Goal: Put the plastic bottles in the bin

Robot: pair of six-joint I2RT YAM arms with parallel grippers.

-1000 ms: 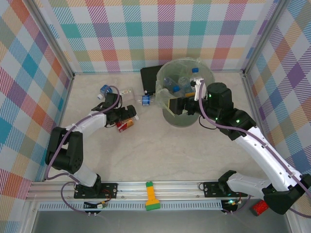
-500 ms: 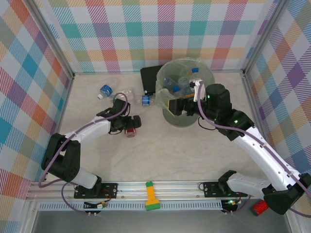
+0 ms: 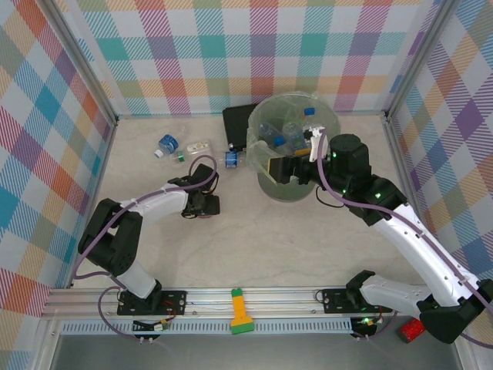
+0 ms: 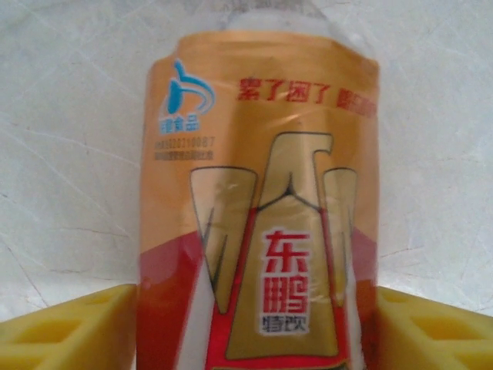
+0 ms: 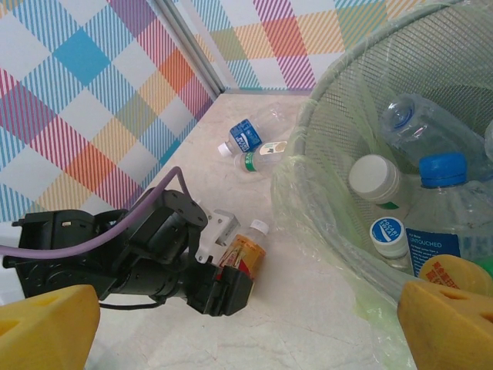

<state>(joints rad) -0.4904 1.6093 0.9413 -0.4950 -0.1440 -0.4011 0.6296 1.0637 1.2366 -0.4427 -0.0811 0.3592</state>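
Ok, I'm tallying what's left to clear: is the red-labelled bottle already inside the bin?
No, the red-labelled bottle lies on the table, framed by the left gripper, outside the bin.

Bare tabletop [image 3: 262, 254] is left open from 5 to 7 o'clock of the bin [image 3: 269, 187]. At its 8 o'clock the way is barred by the left gripper [image 3: 205, 206], closed on an orange-labelled bottle [image 4: 258, 193]. At 9 to 10 o'clock a small bottle [image 3: 232, 159] and a flat black object [image 3: 236, 118] are set close.

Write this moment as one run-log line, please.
left gripper: shut on orange bottle, lying on table | right gripper: open, near bin
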